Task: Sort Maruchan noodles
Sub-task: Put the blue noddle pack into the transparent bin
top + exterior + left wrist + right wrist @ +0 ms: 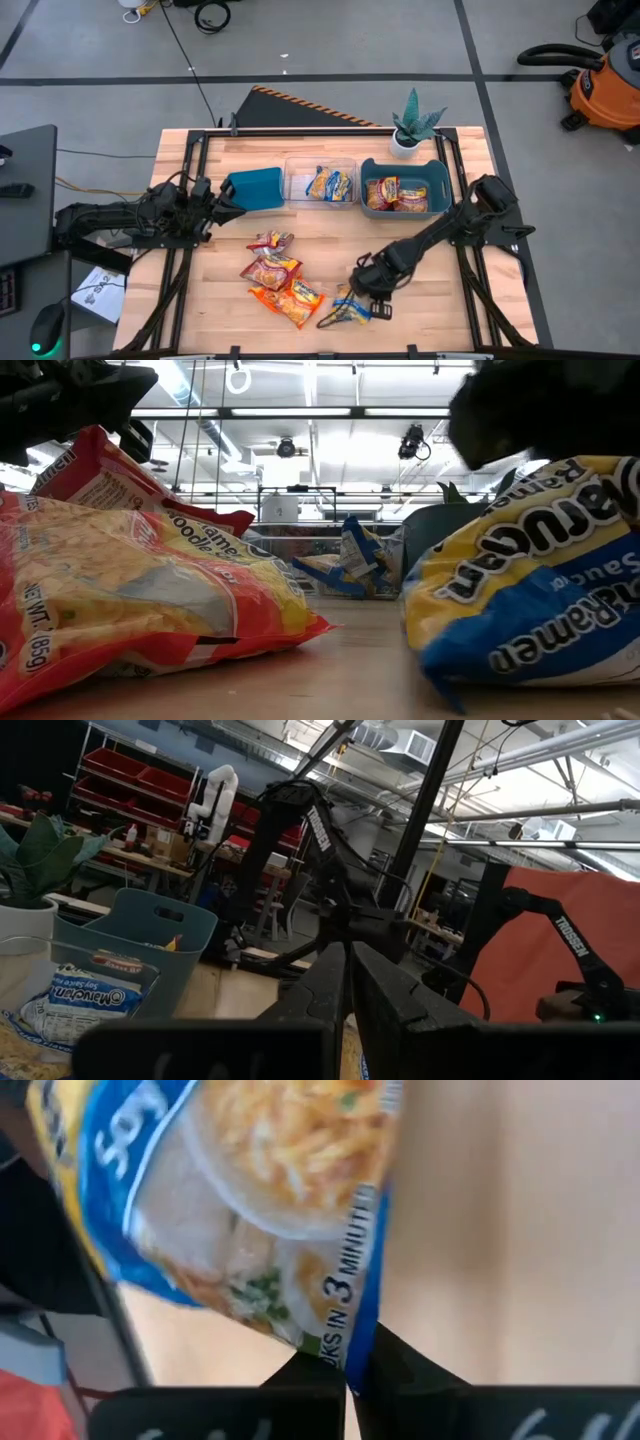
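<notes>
Pinching the edge of a blue-and-yellow Maruchan soy sauce packet [250, 1200], the right end effector [368, 290] sits at the lower centre-right of the high view, its fingers closed thin on the wrapper. The packet lies on the wooden counter [470, 300] just beside it. Three orange-red packets [272, 268] cluster at lower centre. Another blue-and-yellow packet lies in the clear bin [320, 165] at upper centre, and red-and-yellow packets fill the blue-grey bin [372, 168] to its right. The left end effector [222, 203] waits at centre left beside the teal bin [255, 187], fingers pressed together, holding nothing.
</notes>
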